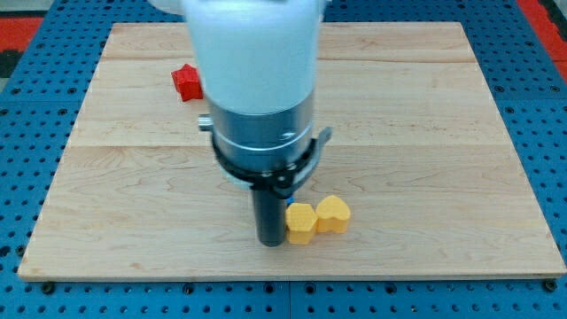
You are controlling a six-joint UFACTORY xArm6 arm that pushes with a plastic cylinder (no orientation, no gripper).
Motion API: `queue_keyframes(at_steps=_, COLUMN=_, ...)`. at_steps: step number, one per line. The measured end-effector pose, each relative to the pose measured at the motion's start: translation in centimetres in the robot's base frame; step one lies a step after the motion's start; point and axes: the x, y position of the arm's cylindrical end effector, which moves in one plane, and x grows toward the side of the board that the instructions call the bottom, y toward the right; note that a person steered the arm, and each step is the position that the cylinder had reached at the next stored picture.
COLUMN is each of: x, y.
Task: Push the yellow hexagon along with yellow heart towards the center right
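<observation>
A yellow hexagon (pixel 301 222) lies near the view's bottom centre of the wooden board (pixel 425 133). A yellow heart (pixel 333 213) touches it on its right side. My tip (pixel 270 240) is right at the hexagon's left edge, touching or nearly touching it. A sliver of blue shows just above the hexagon beside the rod; what it is cannot be told. The arm's wide white and metal body hides the board's middle above the tip.
A red block (pixel 186 81) lies at the view's upper left, partly hidden by the arm body. The board sits on a blue perforated base (pixel 549 106). The board's bottom edge runs close below the yellow blocks.
</observation>
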Motion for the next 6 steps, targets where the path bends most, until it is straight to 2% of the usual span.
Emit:
queue_keyframes(at_steps=1, x=0.0, y=7.6)
queue_keyframes(at_steps=3, x=-0.5, y=16.1)
queue_keyframes(at_steps=4, x=-0.4, y=13.6)
queue_keyframes(at_steps=6, x=-8.1, y=15.8)
